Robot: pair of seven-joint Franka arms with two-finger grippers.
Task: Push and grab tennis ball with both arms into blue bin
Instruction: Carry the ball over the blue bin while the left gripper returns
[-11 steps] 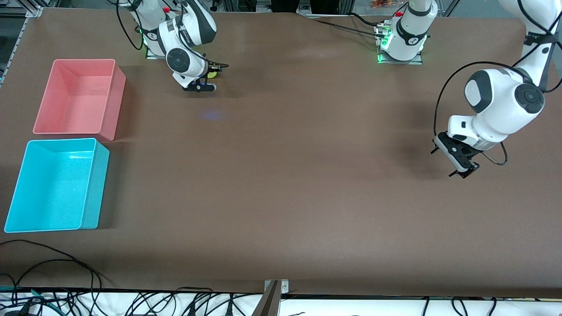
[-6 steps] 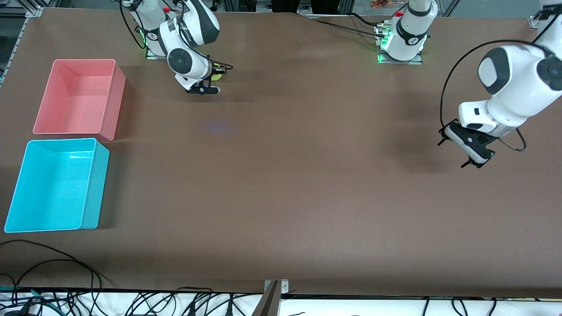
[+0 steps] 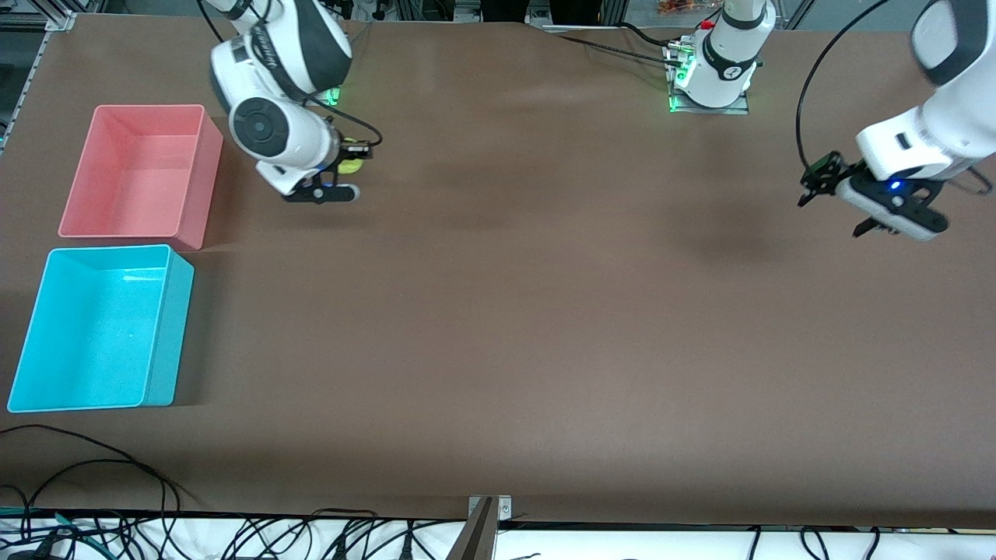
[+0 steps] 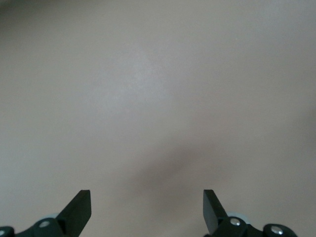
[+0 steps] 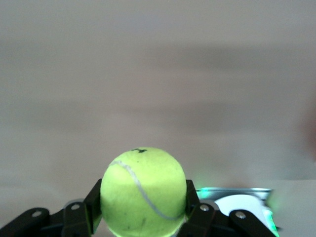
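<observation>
Right wrist view shows the tennis ball (image 5: pixel 143 190) pinched between the fingers (image 5: pixel 93 197) of the right gripper (image 5: pixel 143 207), which are closed snugly on its sides, so the ball is carried, not rolled. From the front view this gripper (image 3: pixel 336 173) hangs over the worktop (image 3: pixel 513 311) just beside the pink bin (image 3: pixel 136 171), with the ball (image 3: pixel 352 164) peeking out; the blue bin (image 3: pixel 97 327) sits nearer the camera, next to the pink one, and looks empty, so the drop is probably yet to come. The left gripper (image 3: pixel 871 204) is rising over its own end of the worktop, fingers (image 4: pixel 79 210) spread wide and holding nothing. The worktop is a plain brown mat; cables (image 3: pixel 93 498) trail along its near edge.
</observation>
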